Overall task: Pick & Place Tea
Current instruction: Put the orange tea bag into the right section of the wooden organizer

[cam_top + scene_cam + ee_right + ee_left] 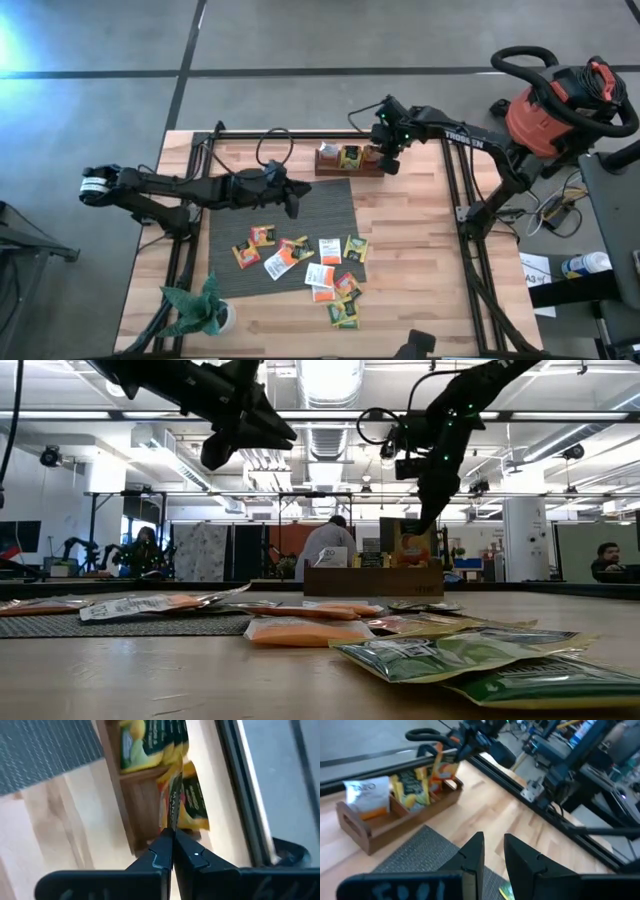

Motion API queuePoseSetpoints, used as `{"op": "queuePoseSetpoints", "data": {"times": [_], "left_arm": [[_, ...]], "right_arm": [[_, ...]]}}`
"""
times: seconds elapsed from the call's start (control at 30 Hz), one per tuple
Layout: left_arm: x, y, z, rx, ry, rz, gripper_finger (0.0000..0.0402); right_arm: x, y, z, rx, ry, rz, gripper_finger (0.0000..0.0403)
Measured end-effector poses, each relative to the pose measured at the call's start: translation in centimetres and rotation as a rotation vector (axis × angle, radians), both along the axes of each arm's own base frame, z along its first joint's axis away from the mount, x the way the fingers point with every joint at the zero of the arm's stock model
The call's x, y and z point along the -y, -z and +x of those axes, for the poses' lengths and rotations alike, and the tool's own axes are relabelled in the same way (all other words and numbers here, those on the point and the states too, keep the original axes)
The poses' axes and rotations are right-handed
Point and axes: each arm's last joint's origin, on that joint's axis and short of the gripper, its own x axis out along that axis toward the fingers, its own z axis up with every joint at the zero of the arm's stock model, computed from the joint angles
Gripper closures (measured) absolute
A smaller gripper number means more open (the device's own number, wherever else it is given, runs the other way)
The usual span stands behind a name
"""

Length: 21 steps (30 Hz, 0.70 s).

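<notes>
A yellow-orange tea packet (pixel 176 795) is pinched edge-on by the right end effector (pixel 173 836), directly over the wooden tray (pixel 330 168). The left end effector (pixel 493 851) is held slightly parted, empty, above the grey mat (pixel 330 205).

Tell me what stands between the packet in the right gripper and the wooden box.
Nothing visible does. The right gripper pinches an orange-yellow tea packet directly over the wooden box's end compartment, where a packet already lies. The left gripper hovers apart, over the mat.
</notes>
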Motion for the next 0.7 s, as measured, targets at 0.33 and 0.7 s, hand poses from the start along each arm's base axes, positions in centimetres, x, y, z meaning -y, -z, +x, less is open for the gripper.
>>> {"op": "queuePoseSetpoints", "data": {"times": [0.33,0.7], "left_arm": [[-1.1,-0.1,-0.1,0.013,-0.044,-0.001,0.0333],[-1.5,-0.1,-0.1,0.012,-0.062,0.000,0.0333]], "right_arm": [[0.8,0.9,-0.1,-0.008,-0.104,-0.066,0.0394],[1.4,2.9,0.4,-0.073,-0.170,-0.043,0.0394]]}}
